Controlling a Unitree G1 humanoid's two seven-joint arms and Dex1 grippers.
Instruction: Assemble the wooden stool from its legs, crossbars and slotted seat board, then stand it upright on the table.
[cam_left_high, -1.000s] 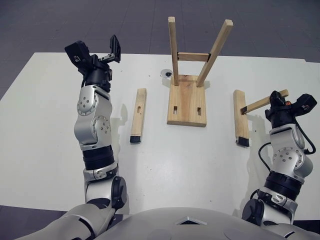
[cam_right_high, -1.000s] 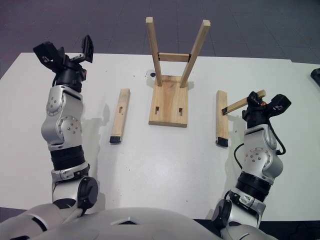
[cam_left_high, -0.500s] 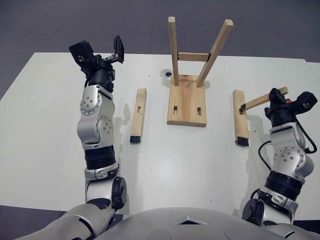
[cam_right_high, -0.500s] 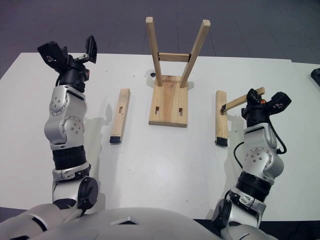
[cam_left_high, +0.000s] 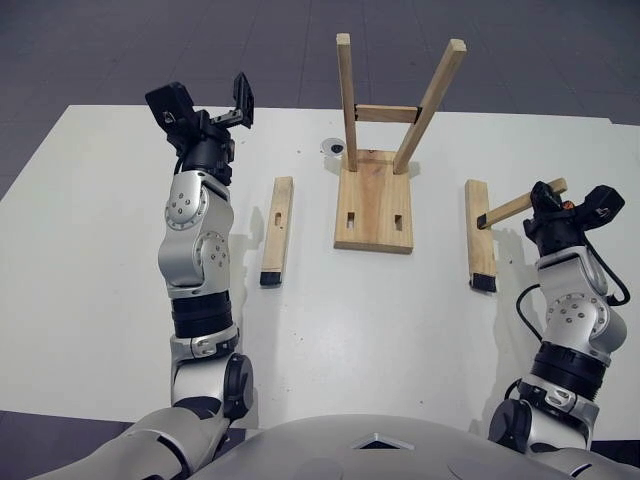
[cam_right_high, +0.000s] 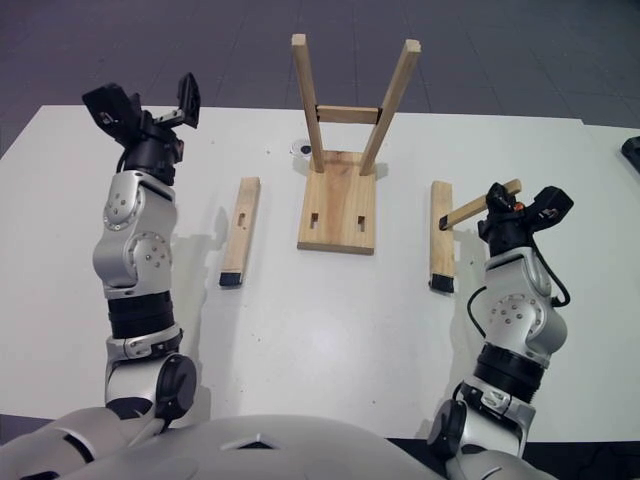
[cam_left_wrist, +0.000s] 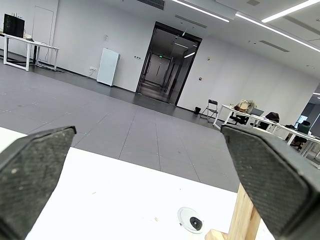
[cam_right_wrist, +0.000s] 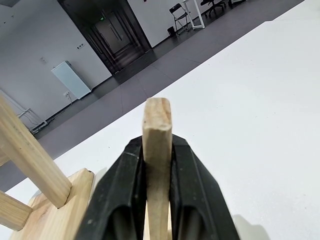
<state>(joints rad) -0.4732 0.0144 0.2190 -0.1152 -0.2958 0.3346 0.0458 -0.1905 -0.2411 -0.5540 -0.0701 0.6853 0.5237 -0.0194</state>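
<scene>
The slotted seat board (cam_left_high: 375, 212) lies flat at the table's centre back. Two legs (cam_left_high: 347, 100) stand up from it, joined by a crossbar (cam_left_high: 386, 113). One loose leg (cam_left_high: 277, 230) lies to its left, another (cam_left_high: 479, 238) to its right. My right gripper (cam_left_high: 545, 200) is shut on a second crossbar (cam_left_high: 512, 208), whose free end sits at the right loose leg. In the right wrist view that crossbar (cam_right_wrist: 156, 145) is clamped between the black fingers (cam_right_wrist: 117, 200). My left gripper (cam_left_high: 210, 98) is held open above the table's back left, with nothing between its pads (cam_left_wrist: 272, 175).
A round cable grommet (cam_left_high: 332, 146) sits in the white table (cam_left_high: 360, 330) behind the seat board. The front half of the table is bare. Dark floor lies beyond the table's far edge.
The left arm has shifted a little to the right, toward the left loose leg, still open. The right gripper with its crossbar has edged slightly left.
</scene>
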